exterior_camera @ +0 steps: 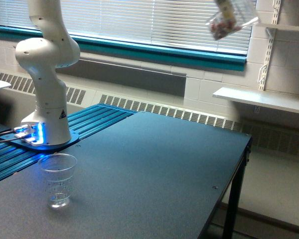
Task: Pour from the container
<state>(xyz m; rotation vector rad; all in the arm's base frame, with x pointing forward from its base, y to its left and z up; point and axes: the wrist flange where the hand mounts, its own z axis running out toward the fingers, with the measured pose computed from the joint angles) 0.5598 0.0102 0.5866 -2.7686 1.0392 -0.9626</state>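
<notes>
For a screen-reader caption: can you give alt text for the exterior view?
A small clear container of reddish and whitish pieces hangs tilted high at the top, far from the ribbed clear cup standing on the dark table. The white robot arm's base stands at the exterior view's left, before window blinds.
</notes>
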